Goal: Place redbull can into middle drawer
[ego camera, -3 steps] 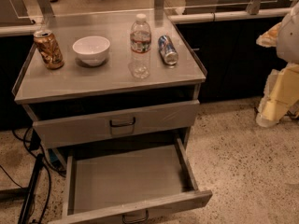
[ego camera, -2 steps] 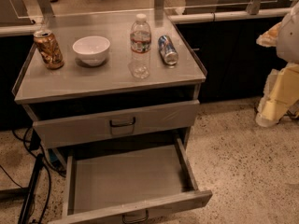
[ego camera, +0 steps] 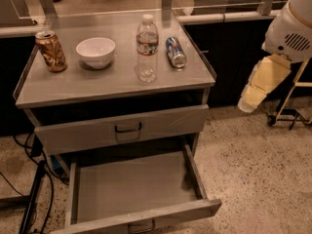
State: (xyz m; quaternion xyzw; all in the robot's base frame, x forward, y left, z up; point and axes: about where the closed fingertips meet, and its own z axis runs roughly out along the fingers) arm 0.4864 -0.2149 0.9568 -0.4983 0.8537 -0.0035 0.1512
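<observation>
- my gripper [ego camera: 248, 101] hangs at the right side of the view, off the cabinet and over the speckled floor, pale yellowish below the white housing of my arm.
- whether it is open or closed i cannot tell; it reads as one pale tapering shape, and it holds nothing i can see.
- the redbull can [ego camera: 175, 52] is to my left and farther back, well apart from me, lying on its side on the cabinet top [ego camera: 97, 87].
- it is slim and small, with blue and silver bands and its silver end turned toward the camera; its lettering is too blurred to read.
- just beyond it on my left stands the water bottle [ego camera: 146, 48], upright and taller than the can, near it but not touching.
- farther left are a white bowl [ego camera: 96, 51] and a brown-gold can [ego camera: 50, 51], which stands upright at the far left of the top.
- the middle drawer [ego camera: 136, 186] is below me and to my left, pulled well out, with its plain grey floor showing.
- its front panel runs along the bottom edge of the view, and its dark handle is partly cut off there.
- the upper drawer front [ego camera: 122, 128] above it is closed, and the gap behind it is in deep shadow.
- my arm is cut off by the right and top edges of the view.
- dark cables [ego camera: 34, 199] trail on the floor at the far left, below the cabinet.
</observation>
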